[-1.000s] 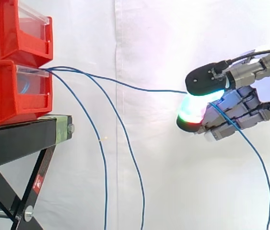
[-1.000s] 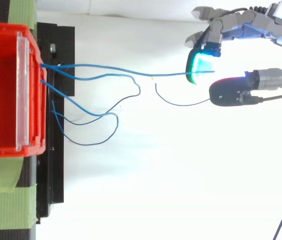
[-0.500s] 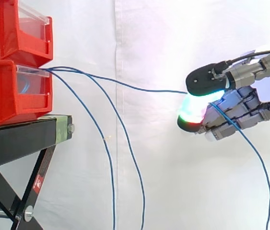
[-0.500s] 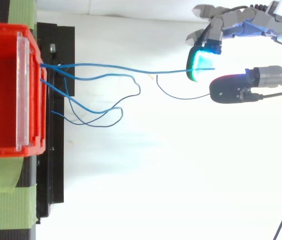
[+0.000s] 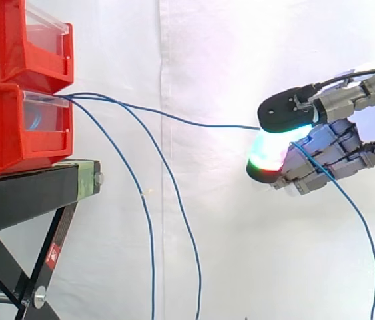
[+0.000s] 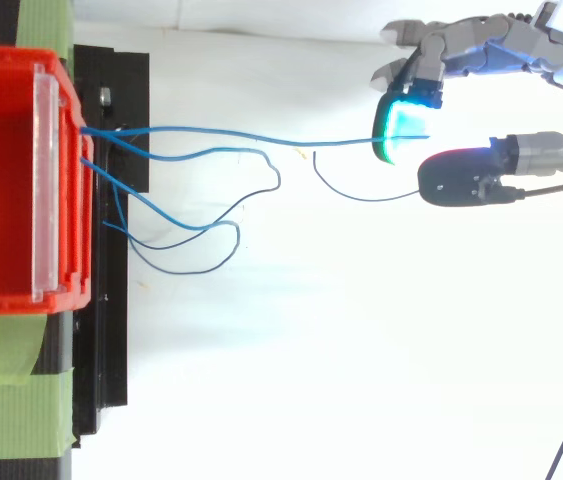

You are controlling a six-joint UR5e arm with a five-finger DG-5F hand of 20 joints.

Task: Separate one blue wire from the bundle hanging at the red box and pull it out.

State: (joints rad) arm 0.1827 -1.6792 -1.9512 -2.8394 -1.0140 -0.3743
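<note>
A white curtain (image 5: 240,53) hangs behind everything, plain and bright. In front of it the hand (image 5: 327,150) comes in from the right with its thumb pressed down onto a glowing fingertip (image 5: 266,163), and one blue wire (image 5: 194,123) seems nipped between them. From there the wire runs almost straight across to the lower red box (image 5: 14,127) on the black stand (image 5: 27,193), clear of the other wires (image 5: 140,200), which droop slack from the same slot.

So I'd say the separating is done: one strand is singled out and drawn away from the bundle. The pulling out is not finished, since that strand's far end is not yet out of the box.

The glow hides the exact spot where the pads meet the wire. Where the strands are held inside the box I can't make out behind its clear front. The wire's loose tail drops past the hand and is cut off at the bottom of the side view.
</note>
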